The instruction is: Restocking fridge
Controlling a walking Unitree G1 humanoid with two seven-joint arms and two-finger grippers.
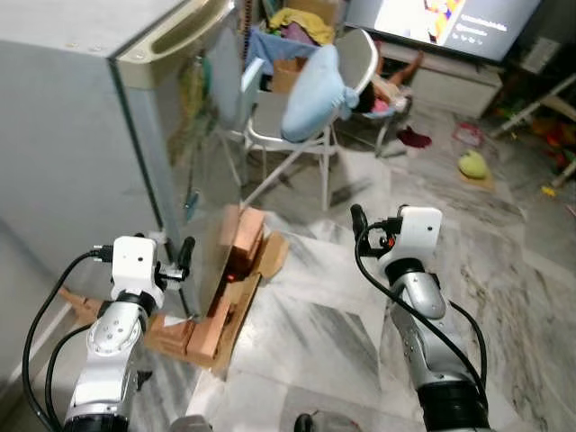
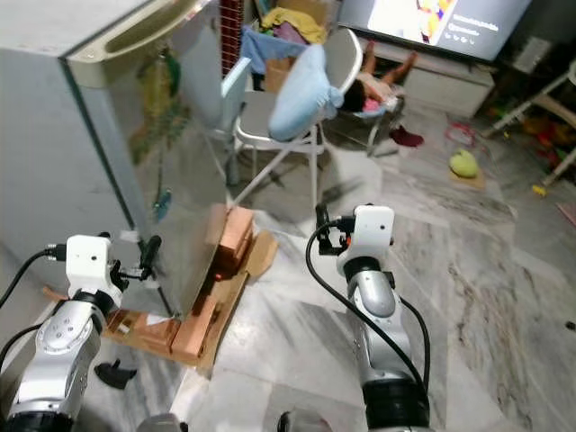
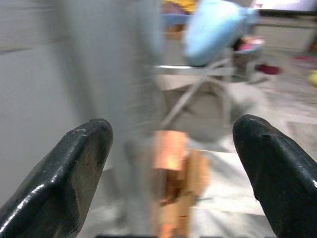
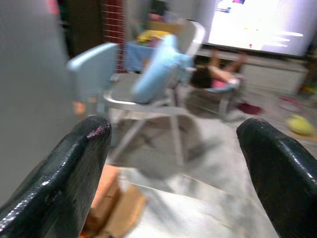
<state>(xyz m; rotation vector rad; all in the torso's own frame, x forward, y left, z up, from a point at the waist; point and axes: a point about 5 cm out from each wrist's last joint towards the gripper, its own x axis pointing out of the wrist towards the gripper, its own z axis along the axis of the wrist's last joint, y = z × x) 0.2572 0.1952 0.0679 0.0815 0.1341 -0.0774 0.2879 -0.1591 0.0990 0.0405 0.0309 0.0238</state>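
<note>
The fridge (image 1: pixel 81 135) fills the upper left of the head views, its door shut, so restocking has likely not begun. The left tool (image 1: pixel 184 256) hangs at lower left beside the door's edge, fingers spread wide and empty, probably readied to pull it open. The right tool (image 1: pixel 360 225), right of centre, is also wide open and holds nothing. Flattened cardboard (image 1: pixel 238 288) lies on the floor (image 1: pixel 315 324) against the fridge; a folding chair (image 1: pixel 306 117) stands beyond.

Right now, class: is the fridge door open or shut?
Shut. The fridge shows an unbroken door face, its top handle flush, no interior visible.
</note>
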